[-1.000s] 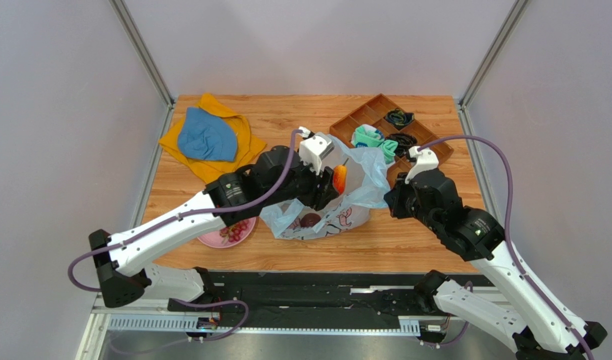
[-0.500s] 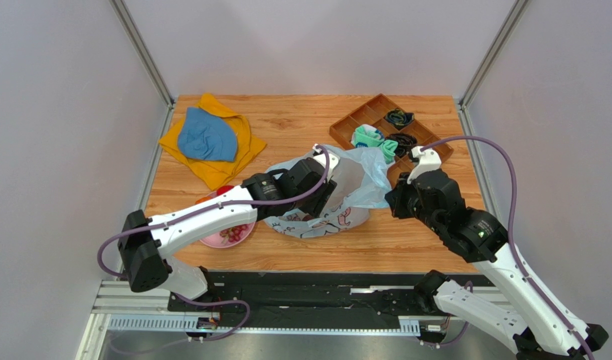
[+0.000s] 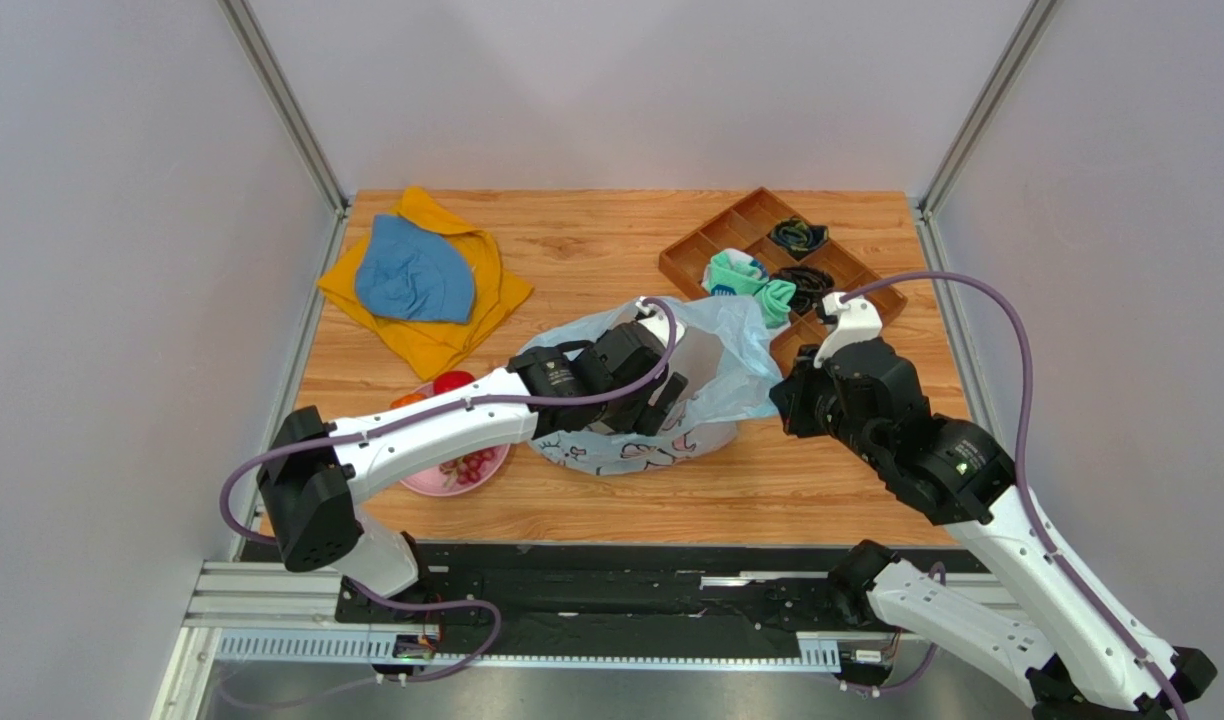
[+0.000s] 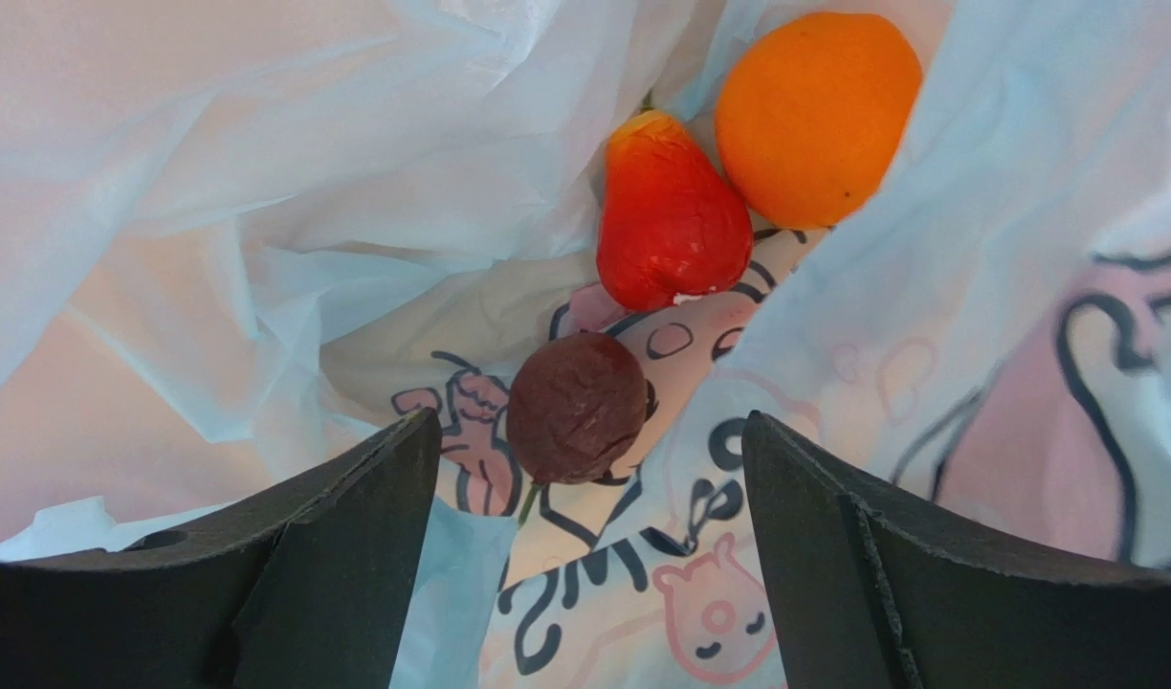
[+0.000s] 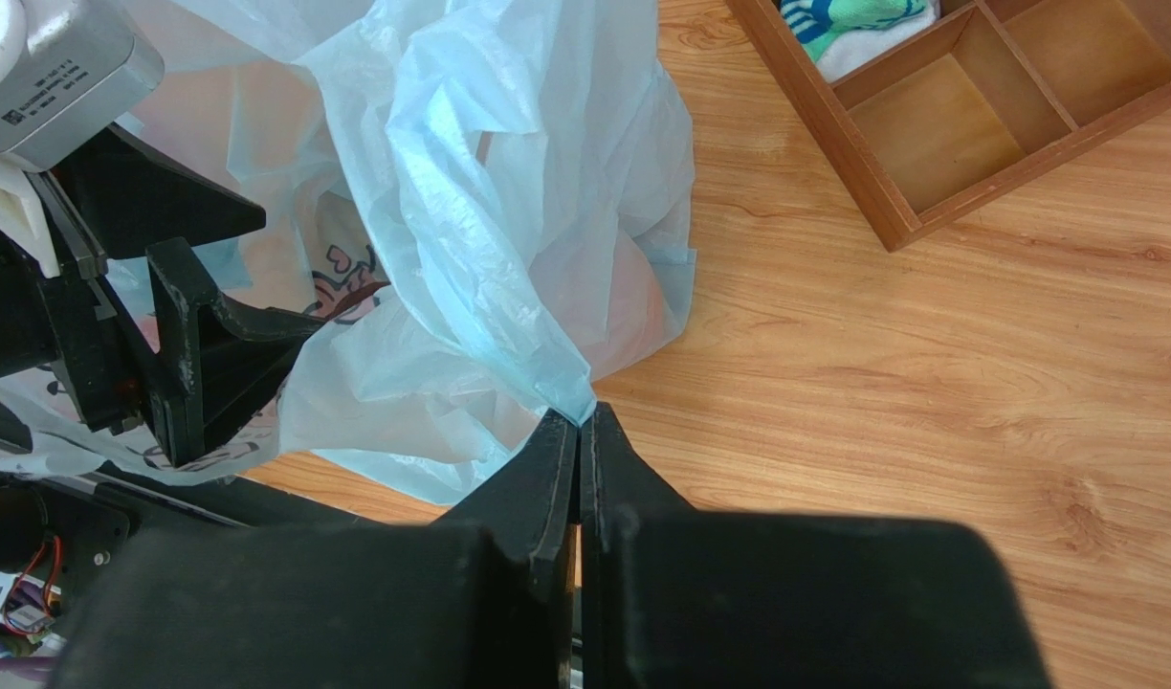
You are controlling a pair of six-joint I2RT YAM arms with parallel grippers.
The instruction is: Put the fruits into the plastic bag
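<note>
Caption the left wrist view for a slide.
Open left claw inside the plastic bag, over an orange, red pear and dark plum.

The robot has two arms. The left arm (image 3: pixel 423 428) and the right arm (image 3: pixel 1046 578) have long white shells and round black joints. Tiny dark screws dot the white parts. A soft purple cable (image 3: pixel 225 498) makes a loop by the left arm, and another purple cable (image 3: pixel 934 275) makes a big bow over the right arm. The left gripper (image 4: pixel 591 431) has two thick black fingers (image 4: pixel 333 553) with flat, slanted sides. The right gripper (image 5: pixel 580 416) has black fingers (image 5: pixel 527 488) that end in thin points. A grey box (image 5: pixel 60 65) with small print sits by the left gripper.
</note>
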